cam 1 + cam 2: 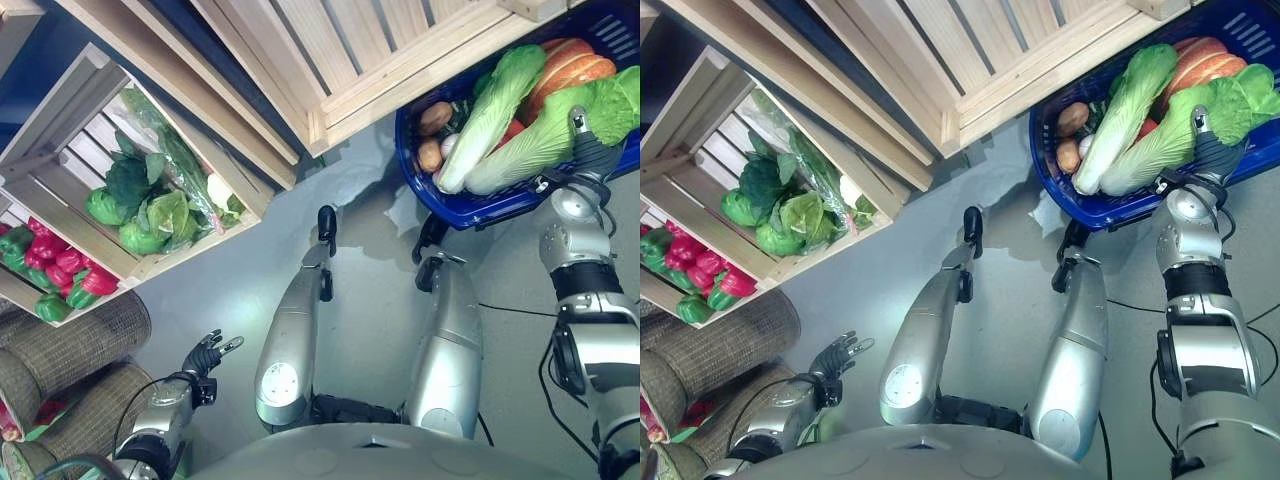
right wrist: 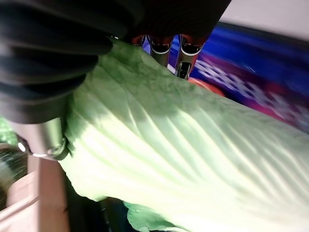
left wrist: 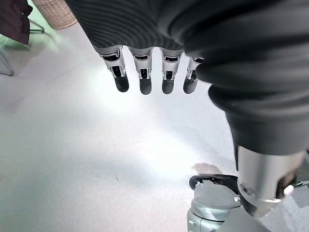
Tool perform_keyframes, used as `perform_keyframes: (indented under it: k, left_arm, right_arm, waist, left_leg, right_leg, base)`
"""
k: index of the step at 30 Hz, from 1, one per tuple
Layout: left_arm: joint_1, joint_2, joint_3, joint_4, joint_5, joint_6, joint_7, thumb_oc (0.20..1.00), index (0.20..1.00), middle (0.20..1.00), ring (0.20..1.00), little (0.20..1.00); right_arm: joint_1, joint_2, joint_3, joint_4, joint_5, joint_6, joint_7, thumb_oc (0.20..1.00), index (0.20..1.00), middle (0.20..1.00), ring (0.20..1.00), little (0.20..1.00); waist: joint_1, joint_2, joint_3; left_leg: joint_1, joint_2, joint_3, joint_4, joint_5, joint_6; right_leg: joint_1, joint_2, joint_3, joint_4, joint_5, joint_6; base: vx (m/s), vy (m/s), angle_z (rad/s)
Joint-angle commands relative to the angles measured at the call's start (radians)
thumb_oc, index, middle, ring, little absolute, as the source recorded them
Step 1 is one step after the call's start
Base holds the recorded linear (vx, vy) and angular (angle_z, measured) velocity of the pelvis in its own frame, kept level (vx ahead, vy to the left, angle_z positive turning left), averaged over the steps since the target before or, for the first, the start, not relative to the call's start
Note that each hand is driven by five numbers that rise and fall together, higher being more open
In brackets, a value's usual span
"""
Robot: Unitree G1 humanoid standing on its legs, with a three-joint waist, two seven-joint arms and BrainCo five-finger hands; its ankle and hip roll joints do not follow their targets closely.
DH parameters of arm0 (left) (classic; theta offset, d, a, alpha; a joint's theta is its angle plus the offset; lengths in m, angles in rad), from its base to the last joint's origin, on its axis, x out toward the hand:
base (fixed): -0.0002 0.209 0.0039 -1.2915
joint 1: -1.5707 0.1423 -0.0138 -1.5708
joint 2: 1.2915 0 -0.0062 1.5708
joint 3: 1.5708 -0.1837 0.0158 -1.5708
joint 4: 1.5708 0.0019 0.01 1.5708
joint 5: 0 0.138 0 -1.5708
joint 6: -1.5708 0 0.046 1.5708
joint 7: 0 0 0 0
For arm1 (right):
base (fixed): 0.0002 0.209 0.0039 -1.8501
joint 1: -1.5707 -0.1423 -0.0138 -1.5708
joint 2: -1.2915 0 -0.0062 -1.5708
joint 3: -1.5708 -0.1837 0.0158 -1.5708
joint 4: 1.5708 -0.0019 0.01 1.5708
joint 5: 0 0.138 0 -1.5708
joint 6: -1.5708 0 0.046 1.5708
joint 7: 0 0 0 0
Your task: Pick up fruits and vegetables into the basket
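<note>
Right wrist view: right hand (image 2: 58, 72) curled around napa cabbage (image 2: 183, 145) over blue basket (image 1: 470, 212); left hand (image 1: 205, 354) relaxed.

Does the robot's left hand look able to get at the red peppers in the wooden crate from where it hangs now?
Probably not without moving. The left hand hangs low and open beside the woven baskets, apart from the red peppers in the wooden crate. Nothing blocks the crate's open front.

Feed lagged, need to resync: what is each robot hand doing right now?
Left robot hand: open, fingers straight, holding nothing, above the floor.
Right robot hand: at a napa cabbage in the blue basket; gripping it.
</note>
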Motion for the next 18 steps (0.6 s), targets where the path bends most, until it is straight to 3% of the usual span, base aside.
perform_keyframes:
  k: [1,10,11,12,17,18]
  left_arm:
    - [0.063,-0.017,-0.069,0.023,0.036,0.006,0.007,1.0,1.0,1.0,1.0,1.0]
    - [0.071,0.002,-0.112,-0.014,0.017,0.018,0.011,1.0,1.0,1.0,1.0,1.0]
    - [0.07,0.004,-0.111,-0.014,0.018,0.02,0.01,1.0,1.0,1.0,1.0,1.0]
    - [0.07,0.004,-0.112,-0.015,0.019,0.02,0.01,1.0,1.0,1.0,1.0,1.0]
    - [0.06,0.003,-0.111,-0.011,0.017,0.02,0.017,1.0,1.0,1.0,1.0,1.0]
    - [0.057,0.0,-0.105,-0.012,0.011,0.024,0.021,1.0,1.0,1.0,1.0,1.0]
  right_arm:
    - [-0.02,-0.112,0.006,0.079,0.219,0.015,0.107,0.2,0.2,0.2,0.2,0.2]
    - [-0.099,-0.154,0.013,0.318,0.259,0.07,0.292,0.2,0.2,0.2,0.2,0.2]
    - [-0.095,-0.156,0.011,0.336,0.235,0.076,0.279,0.718,0.718,0.718,0.718,0.718]
    - [-0.095,-0.156,0.01,0.337,0.231,0.076,0.275,1.0,1.0,1.0,1.0,1.0]
    - [-0.081,-0.156,0.02,0.363,0.051,0.013,0.157,1.0,1.0,1.0,1.0,1.0]
    - [-0.065,-0.152,0.025,0.346,-0.017,-0.013,0.095,1.0,1.0,1.0,1.0,1.0]
  waist:
    - [-0.018,0.137,-0.017]
    - [0.002,0.173,-0.017]
    - [0.003,0.173,-0.017]
    - [0.003,0.174,-0.017]
    - [-0.001,0.166,-0.017]
    - [-0.007,0.161,-0.017]
  left_leg:
    - [-0.094,-0.009,0.011,0.111,-0.102,0.057]
    - [-0.123,-0.015,0.005,0.112,-0.102,0.061]
    - [-0.122,-0.016,0.004,0.11,-0.101,0.061]
    - [-0.121,-0.016,0.004,0.109,-0.101,0.061]
    - [-0.091,-0.015,0.004,0.089,-0.099,0.059]
    - [-0.067,-0.012,0.005,0.078,-0.098,0.057]
  right_leg:
    - [0.016,0.029,-0.022,0.044,-0.108,0.046]
    - [-0.026,0.031,-0.013,0.061,-0.116,0.039]
    - [-0.026,0.033,-0.013,0.059,-0.114,0.039]
    - [-0.025,0.033,-0.013,0.059,-0.114,0.039]
    - [0.009,0.039,-0.019,0.026,-0.102,0.045]
    - [0.033,0.041,-0.019,0.011,-0.096,0.049]
  base:
    - [-0.02,-0.011,0.04]
    - [-0.01,-0.003,0.02]
    - [0.0,0.0,0.0]
    - [-0.03,-0.02,0.03]
    - [-0.04,-0.004,0.02]
    - [-0.03,0.043,0.06]
